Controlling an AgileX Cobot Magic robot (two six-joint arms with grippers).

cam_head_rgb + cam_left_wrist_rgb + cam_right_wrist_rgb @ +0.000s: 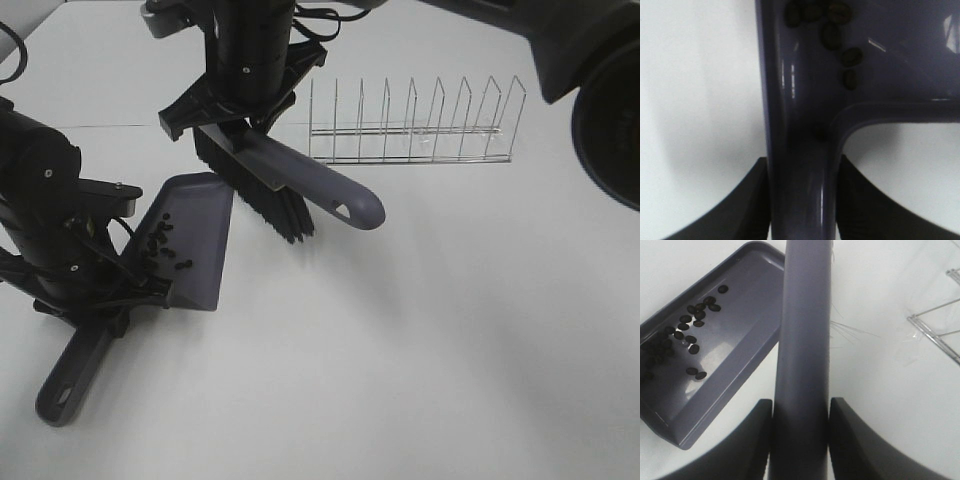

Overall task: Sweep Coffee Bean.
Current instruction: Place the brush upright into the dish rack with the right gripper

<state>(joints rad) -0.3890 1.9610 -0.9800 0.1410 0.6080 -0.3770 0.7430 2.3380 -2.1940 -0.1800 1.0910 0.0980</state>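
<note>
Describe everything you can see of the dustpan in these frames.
The dustpan is grey-purple and glossy, plastic by its look: a shallow flat tray with raised walls on three sides and a long handle. It appears to lie on the white table, its open edge toward the brush. The left pincer is shut on its handle. Dark coffee beans lie gathered inside, toward the handle end.

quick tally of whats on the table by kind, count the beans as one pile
dustpan: 1
brush: 1
wire rack: 1
coffee bean pile, lying in the dustpan, too bunched to count singly: 1
total: 4
</note>
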